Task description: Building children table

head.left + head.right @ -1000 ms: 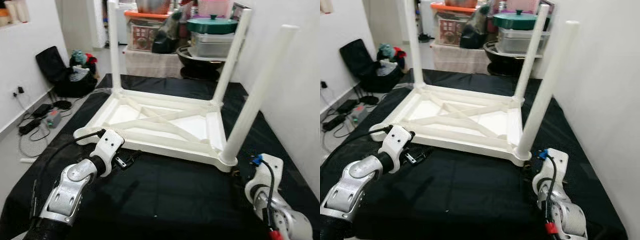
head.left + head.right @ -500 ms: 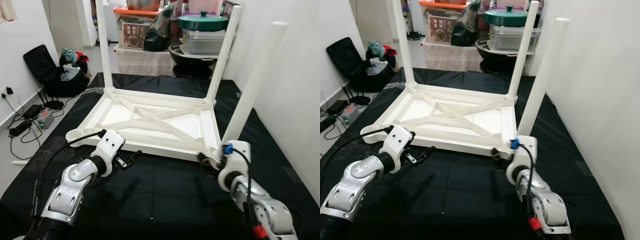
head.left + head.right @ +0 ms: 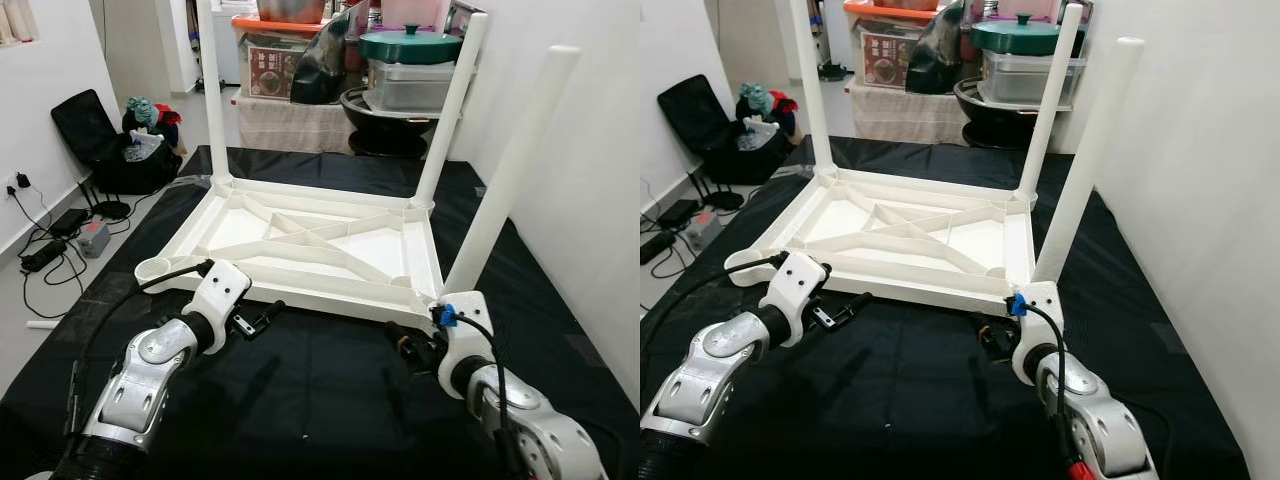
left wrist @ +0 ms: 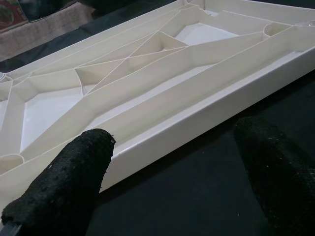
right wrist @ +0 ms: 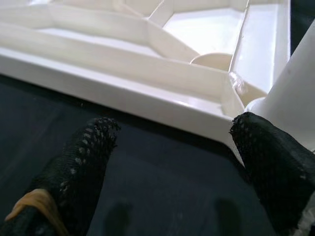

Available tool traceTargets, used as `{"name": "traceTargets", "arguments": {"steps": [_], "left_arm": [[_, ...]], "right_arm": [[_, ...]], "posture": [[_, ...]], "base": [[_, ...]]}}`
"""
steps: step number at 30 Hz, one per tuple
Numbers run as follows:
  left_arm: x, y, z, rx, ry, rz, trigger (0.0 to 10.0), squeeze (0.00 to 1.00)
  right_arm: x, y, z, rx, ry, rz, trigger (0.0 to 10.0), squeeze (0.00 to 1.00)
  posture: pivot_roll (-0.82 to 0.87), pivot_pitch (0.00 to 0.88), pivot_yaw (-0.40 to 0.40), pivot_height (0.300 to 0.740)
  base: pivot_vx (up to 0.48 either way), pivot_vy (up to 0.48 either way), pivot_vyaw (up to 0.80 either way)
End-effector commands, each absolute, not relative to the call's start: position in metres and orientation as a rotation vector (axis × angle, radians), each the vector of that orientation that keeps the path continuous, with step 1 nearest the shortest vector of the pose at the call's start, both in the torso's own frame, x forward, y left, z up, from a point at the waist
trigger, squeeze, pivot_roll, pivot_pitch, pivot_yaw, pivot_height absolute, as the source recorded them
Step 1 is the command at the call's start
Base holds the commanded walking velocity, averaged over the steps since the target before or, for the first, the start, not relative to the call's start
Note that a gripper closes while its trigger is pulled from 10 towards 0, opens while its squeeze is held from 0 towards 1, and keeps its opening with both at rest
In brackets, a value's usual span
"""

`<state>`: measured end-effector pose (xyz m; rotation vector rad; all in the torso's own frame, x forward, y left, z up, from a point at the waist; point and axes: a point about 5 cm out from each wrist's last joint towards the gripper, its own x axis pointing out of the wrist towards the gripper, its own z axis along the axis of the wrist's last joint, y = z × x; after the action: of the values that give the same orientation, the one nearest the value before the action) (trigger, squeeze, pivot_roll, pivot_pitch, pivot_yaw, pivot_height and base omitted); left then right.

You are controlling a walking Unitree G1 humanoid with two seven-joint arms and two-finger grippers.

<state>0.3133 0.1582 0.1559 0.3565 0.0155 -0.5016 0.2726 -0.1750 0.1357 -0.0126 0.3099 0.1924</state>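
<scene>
A white plastic table lies upside down on a black cloth. Three white legs stand up from it: back left, back right and front right. Its front-left socket holds no leg. My left gripper is open, just off the table's near rim, its fingers apart with nothing between them. By the front-right corner my right gripper is open too, and the base of that leg rises just behind one of its fingertips.
Storage boxes and a green-lidded pot are stacked behind the table. A black bag and cables with a power strip lie on the floor at the left. A white wall runs close along the right.
My right arm has swung in from the lower right to the table's front-right corner. The left arm has barely moved. The camera has shifted slightly.
</scene>
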Motion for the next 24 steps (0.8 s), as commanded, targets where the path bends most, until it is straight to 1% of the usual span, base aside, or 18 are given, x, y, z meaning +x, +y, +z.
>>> {"name": "traceTargets", "arguments": {"steps": [1,2,5,18,24], "left_arm": [[0.3130,0.1567,0.1532,0.343,0.024,-0.503,10.0,0.00],[0.3130,0.1569,0.1535,0.341,0.022,-0.502,10.0,0.00],[0.3127,0.1568,0.1539,0.337,0.019,-0.501,10.0,0.00],[0.3128,0.1560,0.1563,0.332,0.011,-0.498,10.0,0.00],[0.3137,0.1558,0.1569,0.329,0.010,-0.495,10.0,0.00]], "right_arm": [[0.2749,-0.1757,0.1416,-0.029,0.275,0.177,10.0,0.00],[0.2760,-0.1756,0.1441,-0.028,0.257,0.170,10.0,0.00],[0.2768,-0.1744,0.1465,-0.024,0.242,0.172,10.0,0.00],[0.2787,-0.1753,0.1491,-0.044,0.215,0.148,10.0,0.00],[0.2809,-0.1792,0.1470,-0.042,0.249,0.122,10.0,0.00]], "posture": [[0.05,0.000,-0.074,0.740],[0.06,0.000,-0.077,0.740],[0.06,0.000,-0.078,0.740],[0.06,0.000,-0.073,0.740],[0.06,0.000,-0.073,0.740]], "base": [[0.000,0.000,0.00],[0.000,0.000,0.00],[0.000,0.334,0.00],[0.000,0.480,0.00],[0.000,0.480,0.00]]}}
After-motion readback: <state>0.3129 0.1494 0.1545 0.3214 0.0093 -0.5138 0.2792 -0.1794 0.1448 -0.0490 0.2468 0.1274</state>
